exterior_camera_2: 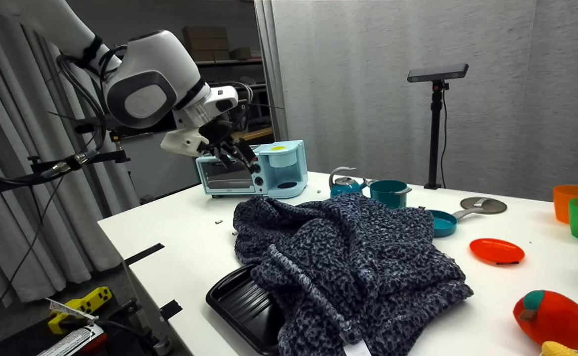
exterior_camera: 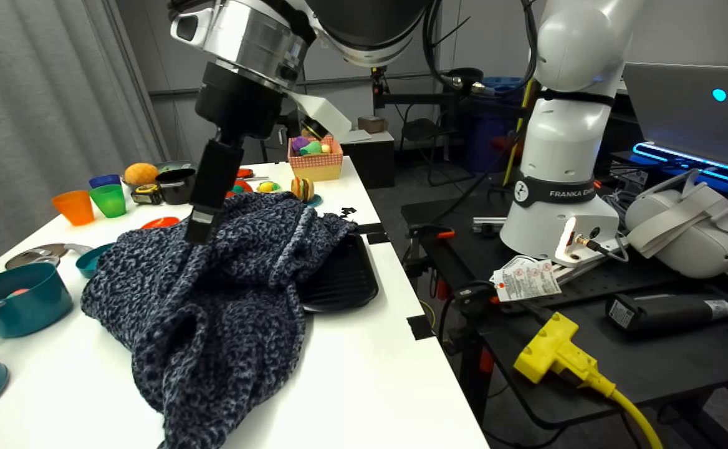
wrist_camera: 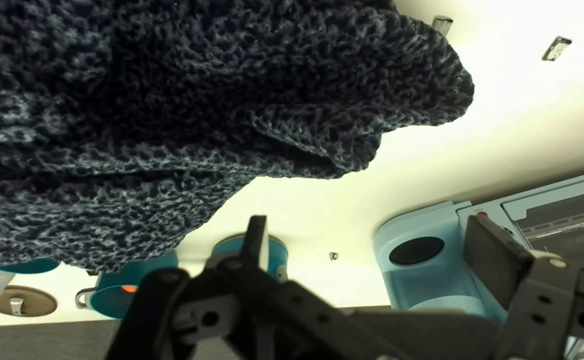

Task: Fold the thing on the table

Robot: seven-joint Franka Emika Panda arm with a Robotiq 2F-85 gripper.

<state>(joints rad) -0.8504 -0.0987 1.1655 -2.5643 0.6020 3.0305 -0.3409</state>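
The dark cloth point(exterior_camera_2: 358, 257) lies in a lumpy heap on the white table point(exterior_camera_2: 180, 225), covering part of a black tray point(exterior_camera_2: 243, 306) near a long edge. The gripper point(wrist_camera: 369, 232) is spread wide. In an exterior view, gray curtains point(exterior_camera_2: 363, 99) hang past the far edge.

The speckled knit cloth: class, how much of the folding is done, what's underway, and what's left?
Done: little, it seems; the speckled knit cloth lies bunched on the white table, partly covering the ridged black tray, no neat fold showing. Underway: no grasp; the hand is open, apart from the cloth. Left: probably everything, smoothing rumples, then folding.
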